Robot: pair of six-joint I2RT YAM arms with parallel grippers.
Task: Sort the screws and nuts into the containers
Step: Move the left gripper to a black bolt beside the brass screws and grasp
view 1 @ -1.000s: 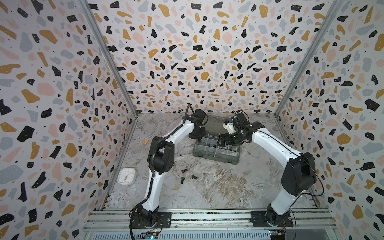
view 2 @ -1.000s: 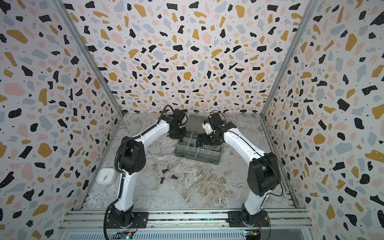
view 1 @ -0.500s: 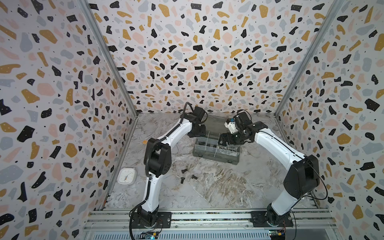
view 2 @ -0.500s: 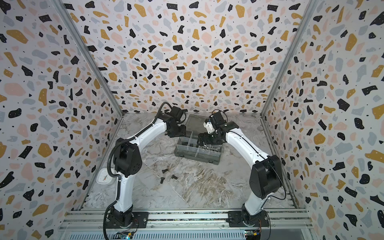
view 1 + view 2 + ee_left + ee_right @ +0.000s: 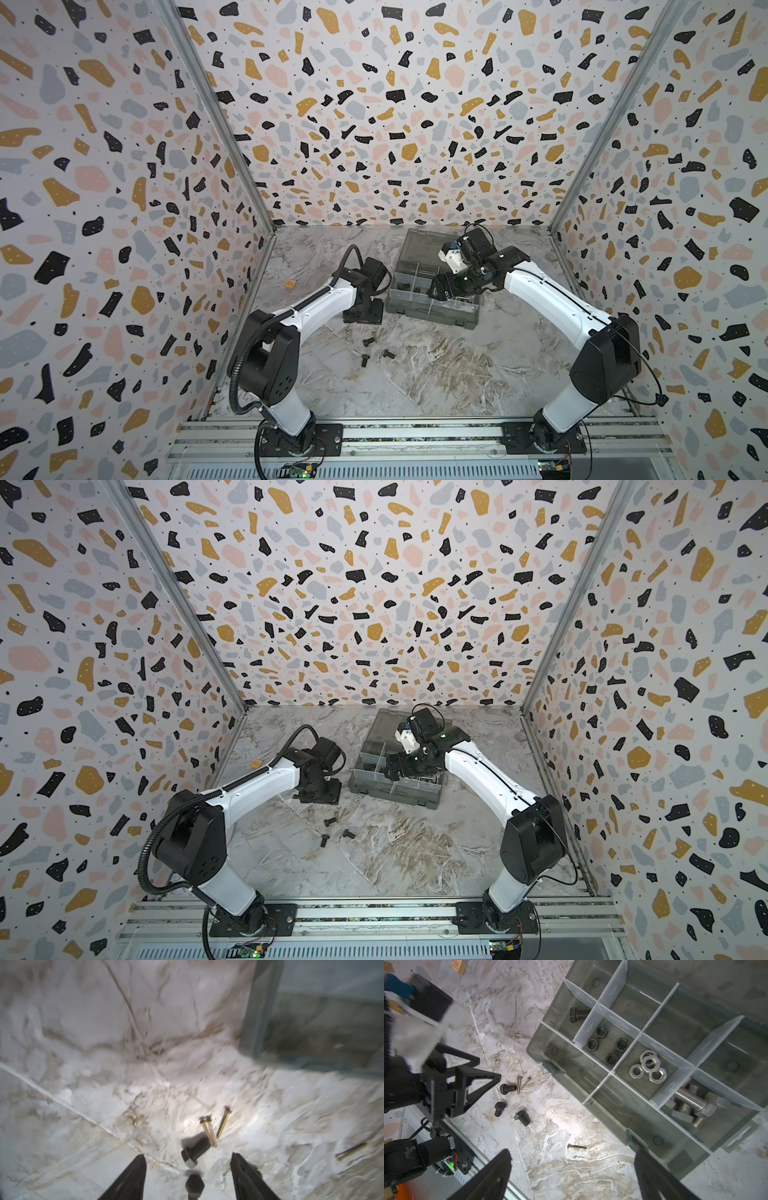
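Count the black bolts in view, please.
4. Three black bolts lie on the table, near the brass screws. The fourth lies in the box, in the compartment beside the black nuts. Others may be hidden.

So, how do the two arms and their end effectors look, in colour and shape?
Both the left arm and the right arm have white links and bulky black joints. A black ribbed hose loops along the left one; a thin black cable hangs on the right. The left end effector and right end effector each have two black, pointed, wedge-shaped fingers.
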